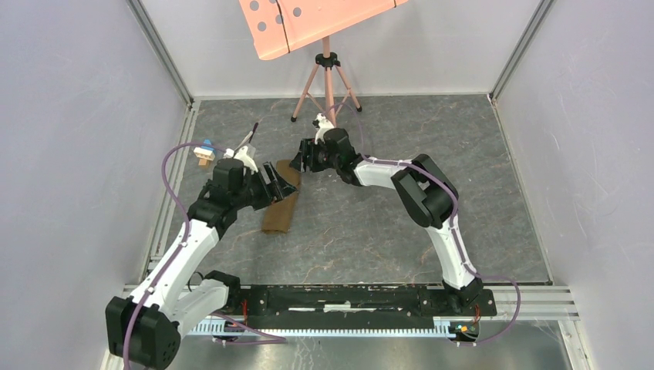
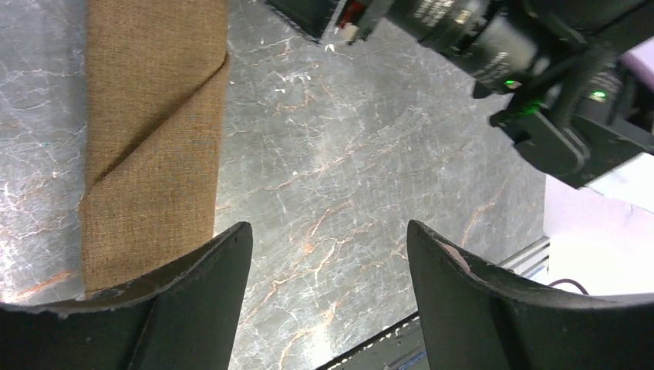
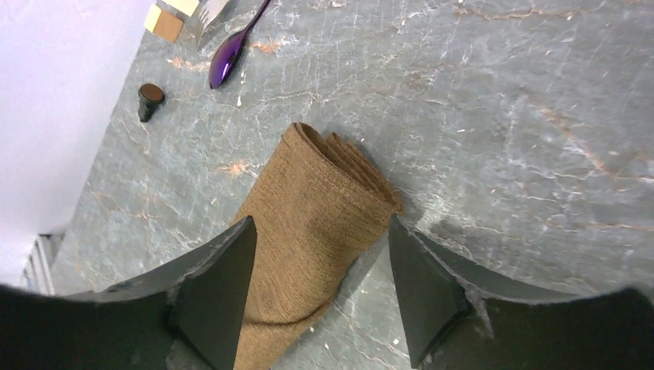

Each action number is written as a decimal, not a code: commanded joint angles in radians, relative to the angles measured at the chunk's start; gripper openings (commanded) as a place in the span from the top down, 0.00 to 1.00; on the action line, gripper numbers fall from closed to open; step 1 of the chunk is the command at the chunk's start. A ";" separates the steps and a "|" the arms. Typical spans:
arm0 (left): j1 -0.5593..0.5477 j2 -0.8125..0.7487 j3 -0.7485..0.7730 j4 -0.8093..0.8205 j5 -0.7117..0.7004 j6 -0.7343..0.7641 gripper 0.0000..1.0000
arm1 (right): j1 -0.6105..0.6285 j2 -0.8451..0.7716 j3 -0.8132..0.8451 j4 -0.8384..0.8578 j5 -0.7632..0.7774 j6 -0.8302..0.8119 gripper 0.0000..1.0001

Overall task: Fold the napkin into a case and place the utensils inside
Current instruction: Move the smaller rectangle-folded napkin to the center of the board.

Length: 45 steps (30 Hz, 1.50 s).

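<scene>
The napkin (image 1: 279,210) lies on the grey floor as the case, a narrow olive-brown layered rectangle with a diagonal fold (image 2: 150,131). Its rolled, layered far end (image 3: 324,196) shows between the fingers of my right gripper (image 3: 320,231), which hangs open just over it and grips nothing. My left gripper (image 2: 329,231) is open too, over bare floor just right of the cloth's near part. In the top view the right gripper is at the cloth's far end, the left (image 1: 276,182) one near its middle. The utensils lie beyond: purple spoon (image 3: 229,54) and the fork (image 3: 208,11), cut by the frame's edge.
A small blue, white and tan block (image 1: 204,152) sits near the left wall, with a tiny black piece (image 3: 148,99) close to the spoon. A pink stand on a tripod (image 1: 328,77) is at the back. Walls enclose three sides; a black rail (image 1: 347,301) runs along the front.
</scene>
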 commanded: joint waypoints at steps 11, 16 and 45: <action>0.006 0.193 -0.066 0.048 -0.035 -0.004 0.29 | -0.021 -0.322 -0.325 -0.077 -0.166 -0.103 0.25; 0.006 0.201 -0.130 0.093 -0.057 -0.024 0.28 | -0.022 -0.412 -0.452 -0.060 -0.172 -0.134 0.25; 0.004 0.388 -0.082 0.457 -0.077 -0.295 0.19 | -0.061 -0.565 -0.614 -0.128 -0.104 -0.260 0.25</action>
